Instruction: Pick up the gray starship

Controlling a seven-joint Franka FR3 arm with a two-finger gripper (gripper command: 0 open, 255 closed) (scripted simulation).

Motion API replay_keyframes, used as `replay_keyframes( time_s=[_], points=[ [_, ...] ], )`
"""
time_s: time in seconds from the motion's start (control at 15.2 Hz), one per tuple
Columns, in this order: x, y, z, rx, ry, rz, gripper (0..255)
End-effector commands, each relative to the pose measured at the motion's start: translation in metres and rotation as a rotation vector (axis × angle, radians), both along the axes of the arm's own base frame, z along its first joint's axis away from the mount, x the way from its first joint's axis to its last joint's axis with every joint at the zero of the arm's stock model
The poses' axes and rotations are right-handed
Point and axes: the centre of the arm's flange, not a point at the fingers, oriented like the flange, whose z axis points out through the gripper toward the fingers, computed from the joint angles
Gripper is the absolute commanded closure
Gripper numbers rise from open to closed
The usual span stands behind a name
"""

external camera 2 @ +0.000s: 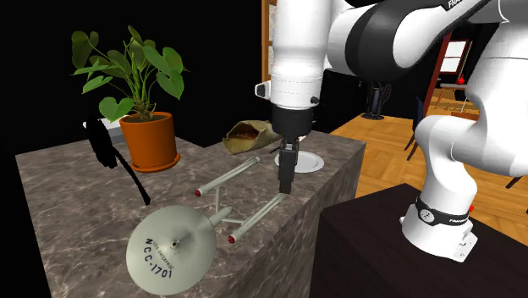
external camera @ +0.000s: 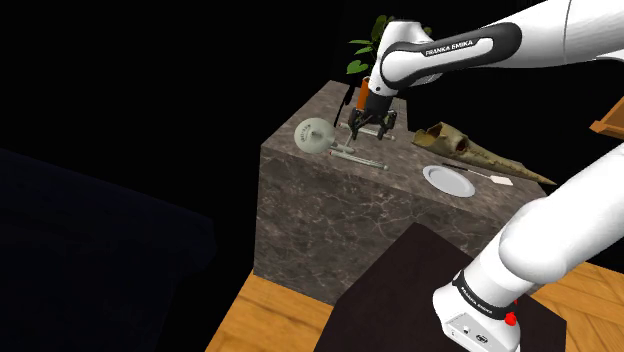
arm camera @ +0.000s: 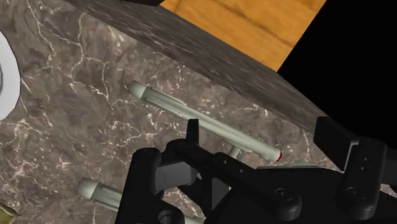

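Obs. The gray starship (external camera 2: 199, 229) lies flat on the marble-patterned block (external camera 2: 68, 195), near the edge that faces the stand (external camera 2: 372, 254). Its saucer (external camera: 317, 133) (lettered NCC-1701 in the second exterior view) points away from the arm. The two nacelles (arm camera: 165, 104) run parallel behind it, joined to the hull by thin struts.

Gripper (external camera: 367, 126): above the nacelle end of the model, pointing straight down. In the shoulder view its two fingers stand apart like an inverted V, and the wrist view shows a wide gap between them. Nothing is clasped. Contact with the ship cannot be confirmed; the fingertips appear just above it.

Why there, as I judge it: the saucer is broad and flat, a poor fit for a narrow pincer, whereas a nacelle or the slim hull fits inside the opening. The vertical pose suits a top-down grasp off a flat surface.

Neighbours: a white plate (external camera: 448, 180) and a brown pointed object (external camera: 480, 152) lie to the shoulder view's right of the gripper, apart from the ship. A potted plant (external camera 2: 145, 127) stands at the back. None blocks a descent.

Stage: positioned over the target, grasp not yet made. Risk: the thin tubes may roll, or the model may tip, if the fingers close off-centre.
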Motion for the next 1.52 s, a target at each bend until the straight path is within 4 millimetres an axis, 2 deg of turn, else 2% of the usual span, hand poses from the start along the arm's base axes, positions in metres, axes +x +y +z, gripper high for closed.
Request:
replay_keyframes(
  time_s=[0.0,0.46,0.73,1.19,1.32,1.39,1.45],
  points=[
    [0.019,-0.011,-0.02,0.003,-0.007,-0.056,0],
    [0.08,-0.056,-0.07,0.013,-0.029,-0.245,0],
    [0.109,-0.084,-0.096,0.018,-0.04,-0.342,0],
    [0.109,-0.084,-0.133,0.018,-0.04,-0.342,0],
    [0.109,-0.084,-0.136,0.018,-0.04,-0.342,0],
    [0.108,-0.083,-0.136,0.018,-0.04,-0.342,255],
    [0.108,-0.083,-0.136,0.018,-0.04,-0.342,255]
  ],
)
